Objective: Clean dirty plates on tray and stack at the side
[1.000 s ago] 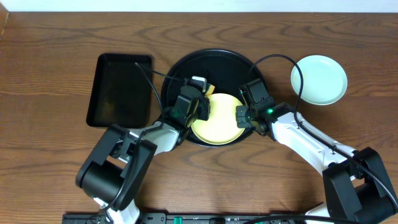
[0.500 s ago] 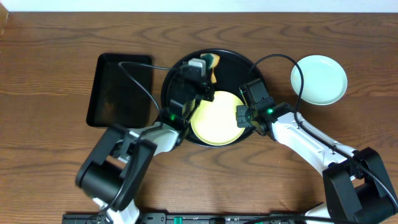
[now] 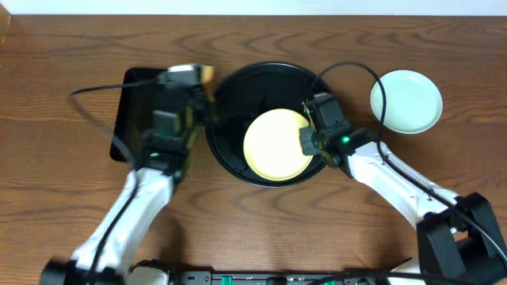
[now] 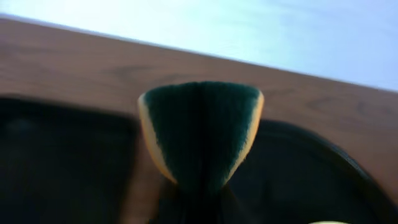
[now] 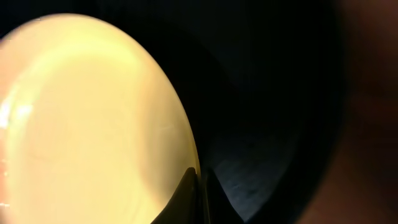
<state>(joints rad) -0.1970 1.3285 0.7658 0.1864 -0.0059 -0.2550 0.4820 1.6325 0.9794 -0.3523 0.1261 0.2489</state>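
The pale yellow plate lies in the round black tray. My right gripper is shut on the plate's right rim; in the right wrist view the fingers pinch the plate's edge over the tray floor. My left gripper is shut on a green-and-yellow sponge and holds it above the gap between the two trays. One mint-blue plate sits on the table at the right. A second mint-blue plate does not show.
A rectangular black tray lies left of the round tray and shows at the left in the left wrist view. The left arm's cable loops out over the table's left side.
My left arm has lifted the sponge off the yellow plate and swung it left, out of the round tray. My right gripper has stayed on the plate's rim, and the plate has shifted slightly.
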